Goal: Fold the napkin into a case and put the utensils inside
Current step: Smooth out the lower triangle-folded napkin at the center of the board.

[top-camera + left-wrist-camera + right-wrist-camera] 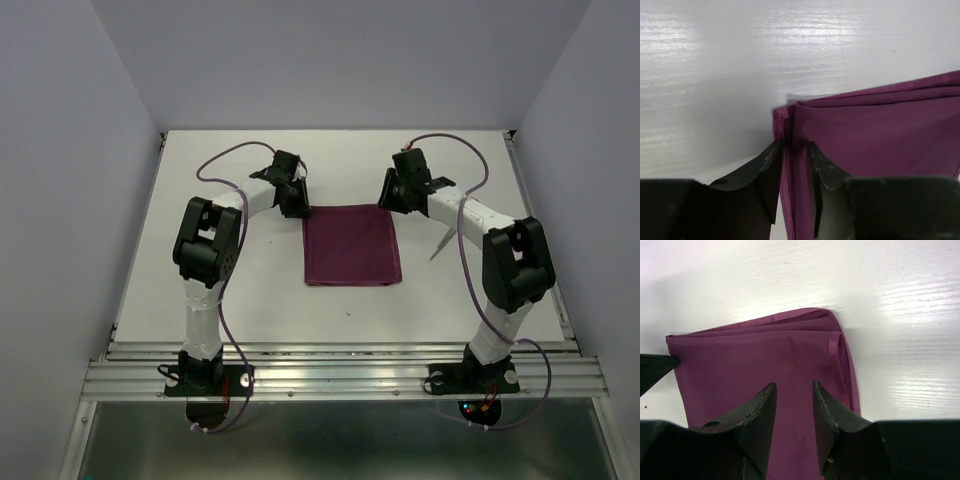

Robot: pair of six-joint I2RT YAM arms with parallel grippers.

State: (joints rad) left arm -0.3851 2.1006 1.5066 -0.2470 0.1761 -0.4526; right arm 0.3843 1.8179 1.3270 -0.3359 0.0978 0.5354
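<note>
Top external — folded napkin (352, 246) lies flat.

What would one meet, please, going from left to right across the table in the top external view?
In order: left tool → plum napkin → right tool → thin silver utensil.

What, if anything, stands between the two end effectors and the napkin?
Nothing visible does. The left end effector stands with open jaws astride the far left edge of the folded napkin. The right end effector is directly over its far right corner, jaws open, with only bare cloth between them.
</note>
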